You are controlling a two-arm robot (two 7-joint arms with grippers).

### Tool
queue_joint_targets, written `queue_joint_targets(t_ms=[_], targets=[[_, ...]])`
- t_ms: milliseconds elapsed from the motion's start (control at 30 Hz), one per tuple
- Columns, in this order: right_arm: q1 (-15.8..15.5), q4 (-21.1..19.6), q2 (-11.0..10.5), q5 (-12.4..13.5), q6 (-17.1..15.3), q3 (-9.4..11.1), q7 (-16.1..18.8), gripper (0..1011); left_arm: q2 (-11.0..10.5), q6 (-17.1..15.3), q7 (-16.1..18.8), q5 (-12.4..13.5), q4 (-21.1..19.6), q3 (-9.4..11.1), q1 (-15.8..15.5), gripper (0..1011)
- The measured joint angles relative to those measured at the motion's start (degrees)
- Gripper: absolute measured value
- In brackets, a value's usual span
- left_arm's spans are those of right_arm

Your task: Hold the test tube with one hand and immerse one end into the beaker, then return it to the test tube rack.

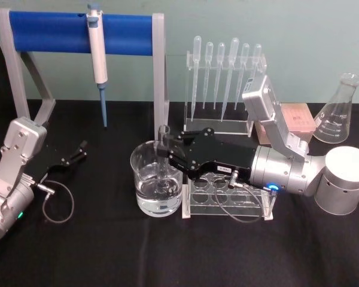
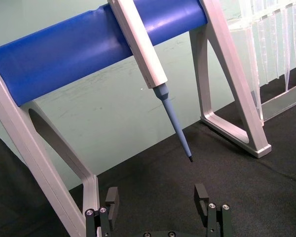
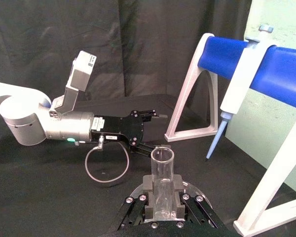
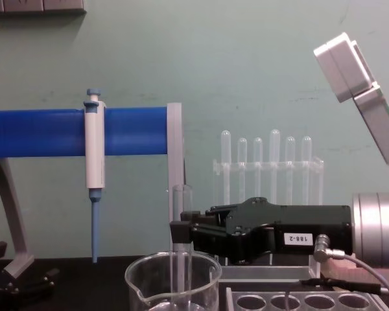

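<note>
Black tbl [image 1: 107, 251], green wall [image 1: 311, 30], claw [image 4: 180, 232] gripping tube [image 4: 181, 201]

The chest view's lower edge cuts off the beaker [image 4: 204, 285] below its upper wall, so the bottom end of the test tube [image 4: 182, 204] falls outside it. The test tube rack [image 4: 298, 300] is cut off below its top plate, and the right arm [image 4: 376, 223] runs off the right edge. In the head view the right tool [image 1: 163, 152] covers part of the rack's far side. Whether the tube's tip touches the beaker's floor cannot be told through the glass and the clear liquid [image 1: 158, 194]. In the right wrist view the tube drops out of sight between the fingers [image 3: 148, 192]. The left wrist view's bottom edge cuts the left tool [image 2: 157, 195] just below its fingertips.
</note>
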State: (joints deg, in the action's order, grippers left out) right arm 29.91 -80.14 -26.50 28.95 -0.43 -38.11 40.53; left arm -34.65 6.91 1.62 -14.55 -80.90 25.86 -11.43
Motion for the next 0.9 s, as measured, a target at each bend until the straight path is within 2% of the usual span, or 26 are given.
queue_joint_targets(t_ms=[900], targets=[[-0.01,0.1,0.04,0.0,-0.16,0.06,0.25,233,0.0,0.0,0.0,0.0,0.0,0.0,0.0,1000]])
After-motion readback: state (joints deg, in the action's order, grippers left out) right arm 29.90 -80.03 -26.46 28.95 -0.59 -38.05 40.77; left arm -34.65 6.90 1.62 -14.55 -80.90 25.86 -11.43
